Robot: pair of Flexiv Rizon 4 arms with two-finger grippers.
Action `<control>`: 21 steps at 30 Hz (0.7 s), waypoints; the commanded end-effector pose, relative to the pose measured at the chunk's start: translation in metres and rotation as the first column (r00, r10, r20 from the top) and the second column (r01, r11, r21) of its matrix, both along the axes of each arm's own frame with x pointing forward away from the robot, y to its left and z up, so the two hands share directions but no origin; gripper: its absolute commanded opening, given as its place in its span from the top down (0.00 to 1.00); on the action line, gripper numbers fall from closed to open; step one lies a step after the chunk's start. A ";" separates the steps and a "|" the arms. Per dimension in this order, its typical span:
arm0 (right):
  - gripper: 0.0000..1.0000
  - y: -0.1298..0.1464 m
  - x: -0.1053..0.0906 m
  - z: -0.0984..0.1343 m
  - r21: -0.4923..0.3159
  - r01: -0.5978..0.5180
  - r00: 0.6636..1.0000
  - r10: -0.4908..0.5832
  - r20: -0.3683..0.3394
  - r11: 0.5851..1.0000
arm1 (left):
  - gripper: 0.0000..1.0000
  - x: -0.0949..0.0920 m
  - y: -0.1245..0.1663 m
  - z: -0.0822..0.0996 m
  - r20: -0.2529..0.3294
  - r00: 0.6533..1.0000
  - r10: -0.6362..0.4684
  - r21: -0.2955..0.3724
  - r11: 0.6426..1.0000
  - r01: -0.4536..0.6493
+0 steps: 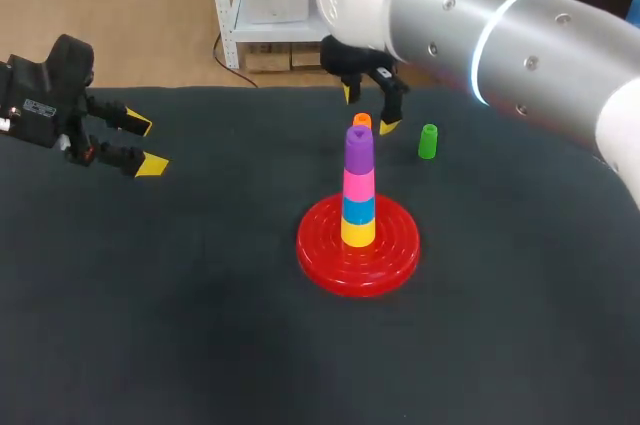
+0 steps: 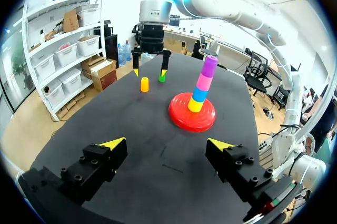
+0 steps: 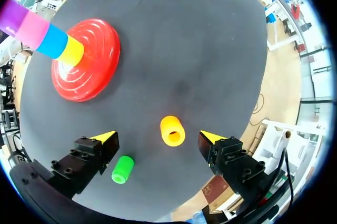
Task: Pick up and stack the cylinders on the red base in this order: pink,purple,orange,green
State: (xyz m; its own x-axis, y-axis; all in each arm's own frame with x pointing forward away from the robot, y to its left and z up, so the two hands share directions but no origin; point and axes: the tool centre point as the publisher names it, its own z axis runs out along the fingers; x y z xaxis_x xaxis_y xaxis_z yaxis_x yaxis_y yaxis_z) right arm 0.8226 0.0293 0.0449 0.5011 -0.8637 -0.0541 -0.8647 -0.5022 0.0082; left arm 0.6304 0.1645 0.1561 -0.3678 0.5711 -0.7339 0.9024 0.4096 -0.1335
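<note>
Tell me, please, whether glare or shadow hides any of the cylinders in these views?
Head view: light glares off the right arm, yet the orange cylinder is half hidden by the purple cylinder, not by shadow. Right wrist view: even light, a faint sheen on the red base, the orange cylinder plain below the right pincer. Left wrist view: the table shows hardly any shadows.

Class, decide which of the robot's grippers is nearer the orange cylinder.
Right. The right gripper hangs open just above the orange cylinder; the left gripper is far off to the robot's left, also open.
</note>
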 end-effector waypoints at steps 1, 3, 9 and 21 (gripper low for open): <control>0.00 0.002 0.011 -0.004 -0.103 -0.029 0.983 0.009 -0.182 0.994 | 0.00 0.000 0.001 -0.001 0.003 1.000 -0.002 -0.003 1.000 0.002; 0.00 0.003 0.013 -0.006 -0.103 -0.033 0.983 0.014 -0.182 0.994 | 0.00 0.000 0.001 -0.001 0.003 1.000 -0.002 -0.003 1.000 0.002; 0.00 0.003 0.015 -0.012 -0.102 -0.037 0.983 0.018 -0.182 0.994 | 0.00 0.000 0.001 -0.001 0.003 1.000 -0.002 -0.003 1.000 0.002; 0.75 0.004 0.016 -0.016 -0.100 -0.042 0.983 0.024 -0.180 0.994 | 0.00 0.000 0.001 -0.001 0.003 1.000 -0.002 -0.003 1.000 0.002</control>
